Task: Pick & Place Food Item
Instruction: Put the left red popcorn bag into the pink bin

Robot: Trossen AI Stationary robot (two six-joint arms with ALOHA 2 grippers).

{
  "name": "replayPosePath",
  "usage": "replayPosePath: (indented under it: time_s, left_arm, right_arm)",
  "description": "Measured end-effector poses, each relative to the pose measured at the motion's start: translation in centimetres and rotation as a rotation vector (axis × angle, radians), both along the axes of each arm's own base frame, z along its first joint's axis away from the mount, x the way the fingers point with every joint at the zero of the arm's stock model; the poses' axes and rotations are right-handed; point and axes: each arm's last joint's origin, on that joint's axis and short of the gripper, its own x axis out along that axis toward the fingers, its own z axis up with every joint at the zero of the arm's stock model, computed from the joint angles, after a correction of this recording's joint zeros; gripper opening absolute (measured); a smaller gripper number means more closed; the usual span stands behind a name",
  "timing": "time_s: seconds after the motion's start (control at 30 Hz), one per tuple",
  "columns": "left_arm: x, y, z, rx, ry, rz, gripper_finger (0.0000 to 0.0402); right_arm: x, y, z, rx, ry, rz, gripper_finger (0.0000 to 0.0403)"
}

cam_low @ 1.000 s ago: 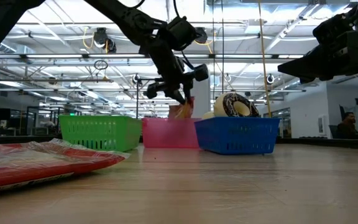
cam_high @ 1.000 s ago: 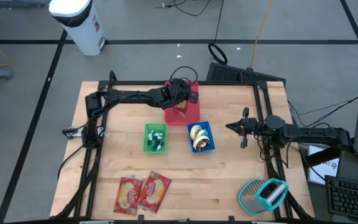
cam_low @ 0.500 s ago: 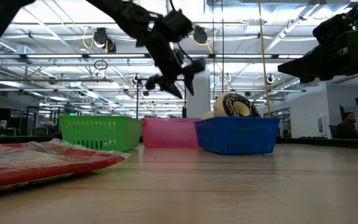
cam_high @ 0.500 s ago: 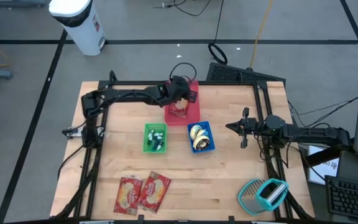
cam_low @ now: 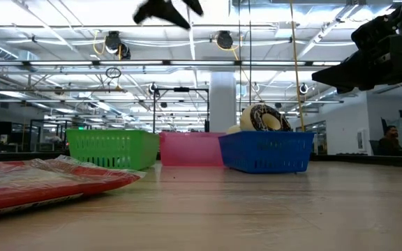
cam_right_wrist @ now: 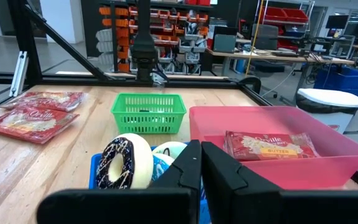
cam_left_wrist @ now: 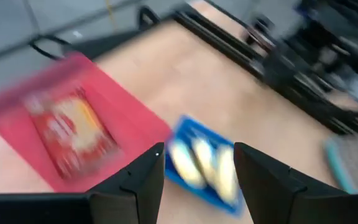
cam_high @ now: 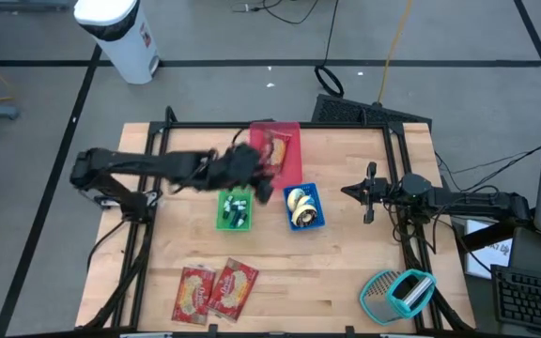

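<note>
Packet dropped in the pink bin, my left arm above the bins.

My left gripper point(cam_high: 263, 178) is spread and apparently empty; packet point(cam_high: 275, 150) lies in the pink bin point(cam_high: 292, 164); right gripper point(cam_high: 368, 192) pressed together. Swinging low could clip the green basket point(cam_high: 234, 208).

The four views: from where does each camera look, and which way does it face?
High: above, straight down; both arms show.
Low: table height, facing the baskets; arms overhead.
Left wrist: down on the pink basket; own fingers open.
Right wrist: level across the table; own fingers shut.
All share the blue basket.
</note>
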Motion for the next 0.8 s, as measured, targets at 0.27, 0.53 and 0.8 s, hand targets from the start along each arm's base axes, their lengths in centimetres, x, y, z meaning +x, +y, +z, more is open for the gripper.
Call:
replayPosePath:
  time_s: [0.27, 0.53, 0.8]
  left_arm:
    - [-4.4, -9.3, -0.5, -0.259, 0.116, -0.084, 0.0191]
    - [-7.6, -17.1, -4.2, -0.442, 0.325, 0.012, 0.0191]
    - [-11.1, -21.7, -9.4, -0.502, 0.656, 0.393, 0.0191]
  right_arm:
    - [0.0, 0.0, 0.0, 0.0, 0.0, 0.0, 0.0004]
    - [0.0, 0.0, 0.0, 0.001, -0.001, 0.0, 0.0004]
    - [0.0, 0.0, 0.0, 0.0, 0.0, 0.0, 0.0004]
